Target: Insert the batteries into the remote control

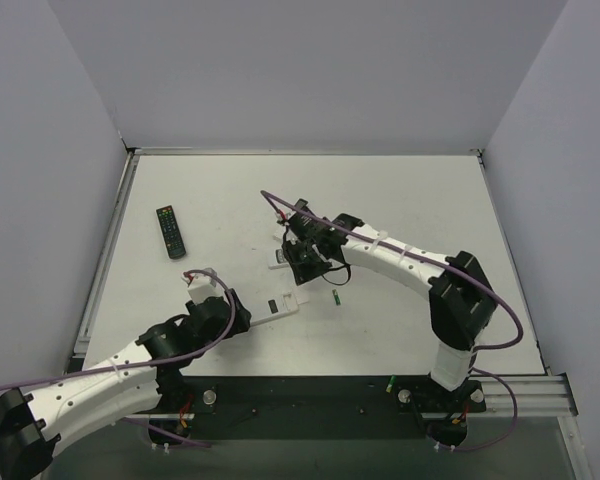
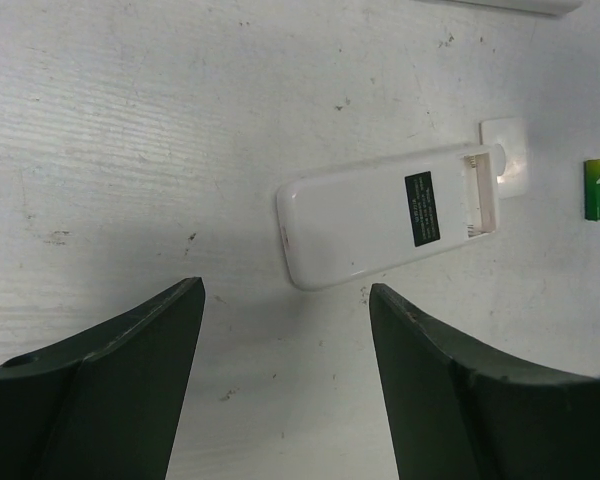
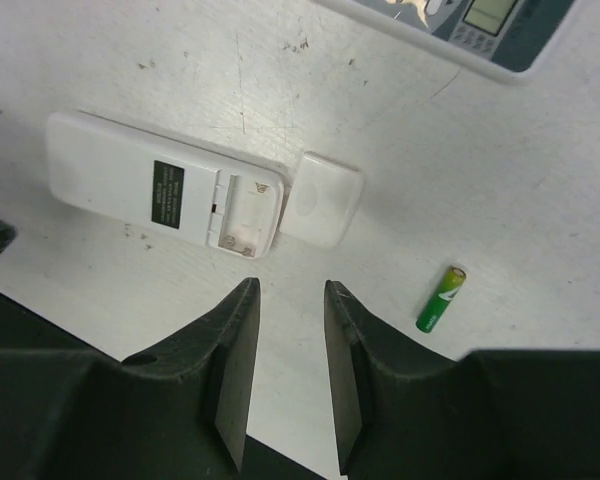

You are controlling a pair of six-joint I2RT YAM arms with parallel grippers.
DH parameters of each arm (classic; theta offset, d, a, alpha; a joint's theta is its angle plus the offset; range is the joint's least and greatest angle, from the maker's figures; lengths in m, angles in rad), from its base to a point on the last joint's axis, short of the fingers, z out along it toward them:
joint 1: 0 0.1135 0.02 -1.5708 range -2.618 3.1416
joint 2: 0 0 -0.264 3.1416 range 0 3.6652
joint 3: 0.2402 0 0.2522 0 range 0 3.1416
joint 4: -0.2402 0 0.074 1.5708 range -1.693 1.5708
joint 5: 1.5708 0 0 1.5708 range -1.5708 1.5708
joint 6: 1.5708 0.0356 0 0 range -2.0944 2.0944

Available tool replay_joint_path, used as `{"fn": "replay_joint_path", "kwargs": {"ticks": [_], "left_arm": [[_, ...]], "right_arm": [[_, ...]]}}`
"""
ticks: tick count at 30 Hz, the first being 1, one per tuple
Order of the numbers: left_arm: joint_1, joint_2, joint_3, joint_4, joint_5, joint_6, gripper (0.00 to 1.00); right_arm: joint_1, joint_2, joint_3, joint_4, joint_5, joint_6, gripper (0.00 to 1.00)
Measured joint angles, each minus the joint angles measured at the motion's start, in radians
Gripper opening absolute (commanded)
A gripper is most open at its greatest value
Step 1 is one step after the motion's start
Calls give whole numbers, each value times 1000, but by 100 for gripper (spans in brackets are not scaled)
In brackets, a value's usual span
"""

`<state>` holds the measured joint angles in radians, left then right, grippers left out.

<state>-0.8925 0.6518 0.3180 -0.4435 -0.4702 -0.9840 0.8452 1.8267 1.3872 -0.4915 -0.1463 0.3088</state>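
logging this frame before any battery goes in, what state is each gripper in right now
left gripper: open wide, holding nothing
right gripper: open only a narrow gap, holding nothing

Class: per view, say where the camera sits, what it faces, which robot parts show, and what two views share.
Top external: above, behind bases, facing table; left arm, right arm.
Left wrist: on left wrist, facing remote control; own fingers.
Right wrist: on right wrist, facing its open bay; own fingers.
Wrist views share remote control, battery.
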Motion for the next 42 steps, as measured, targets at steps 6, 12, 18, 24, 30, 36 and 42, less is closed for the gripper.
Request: {"fn": "replay_joint_path", "kwargs": {"ticks": [6, 12, 18, 24, 30, 36, 42], "left_arm": [[4, 76, 0, 56, 13, 1, 75], [5, 87, -19, 100, 15, 0, 72], [6, 94, -35, 114, 17, -1, 68], [11, 99, -42, 119, 21, -3, 67], [11, 99, -44, 120, 22, -5, 67], [11, 97, -47, 120, 23, -7, 67], [11, 74, -47, 119, 21, -9, 67]], "right_arm": [[-7, -51, -14, 24, -2, 0, 16], [8, 62, -42, 61, -40, 29, 16], [15, 116, -50, 89, -65, 50, 15], [27, 124, -50, 109, -83, 56, 13], [34, 152, -43, 116, -111, 58, 12], [39, 151, -42, 123, -119, 59, 13], [34, 55, -86, 115, -70, 56, 18]]}}
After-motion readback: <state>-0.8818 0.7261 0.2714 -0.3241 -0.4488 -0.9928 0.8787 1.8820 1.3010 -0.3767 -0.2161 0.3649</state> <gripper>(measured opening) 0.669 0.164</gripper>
